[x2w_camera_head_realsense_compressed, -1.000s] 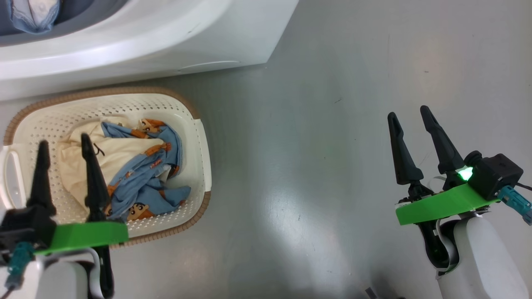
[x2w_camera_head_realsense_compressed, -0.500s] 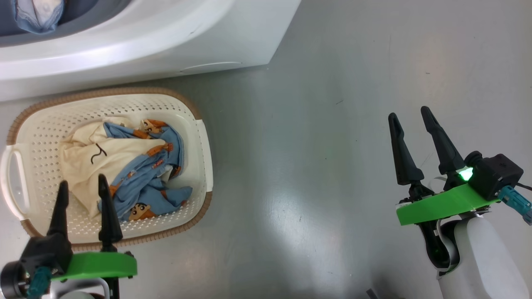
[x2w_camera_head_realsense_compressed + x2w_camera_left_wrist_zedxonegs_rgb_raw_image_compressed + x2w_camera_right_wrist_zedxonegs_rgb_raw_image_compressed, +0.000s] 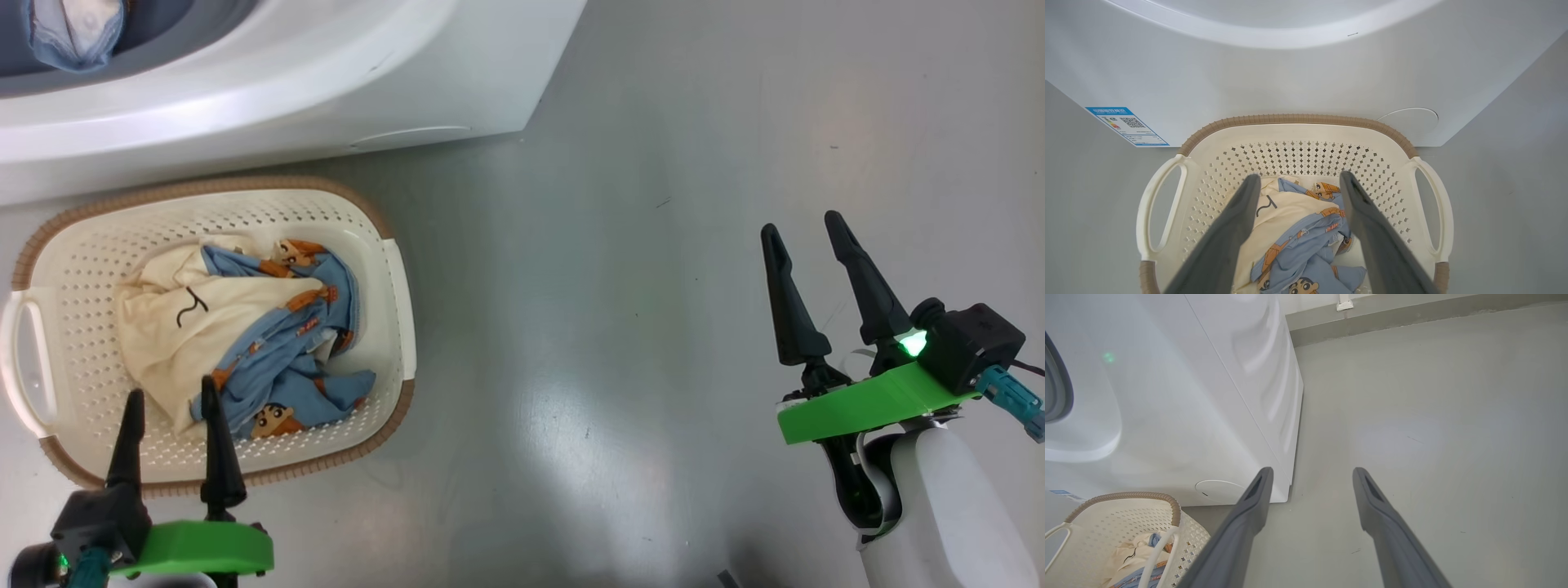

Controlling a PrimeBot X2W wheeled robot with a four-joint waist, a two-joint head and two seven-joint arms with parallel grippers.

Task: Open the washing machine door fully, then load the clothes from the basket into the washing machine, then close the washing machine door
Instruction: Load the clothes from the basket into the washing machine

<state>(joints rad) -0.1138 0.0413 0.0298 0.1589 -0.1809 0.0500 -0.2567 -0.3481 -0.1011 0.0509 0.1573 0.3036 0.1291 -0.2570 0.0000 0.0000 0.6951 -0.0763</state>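
The cream basket (image 3: 393, 294) with a brown rim stands on the floor against the white washing machine (image 3: 326, 90). Inside it lie the clothes (image 3: 269, 351), light blue fabric with orange cartoon prints over a cream piece. My left gripper (image 3: 172, 390) hangs open above the basket's near edge, empty; in the left wrist view its fingers (image 3: 1299, 175) frame the clothes (image 3: 1298, 245). My right gripper (image 3: 802, 223) stands open and empty over bare floor far to the right. A blue garment (image 3: 73, 28) shows in the machine's grey opening. The washing machine door is out of view.
Grey floor (image 3: 612, 327) stretches between basket and right arm. The machine's front carries a blue label (image 3: 1126, 125) and a round hatch (image 3: 1408, 120). In the right wrist view the machine's side (image 3: 1274, 396) runs back to a skirting (image 3: 1412, 312).
My left gripper has drawn back from over the basket's middle to its near edge, still open. The right arm has stayed put.
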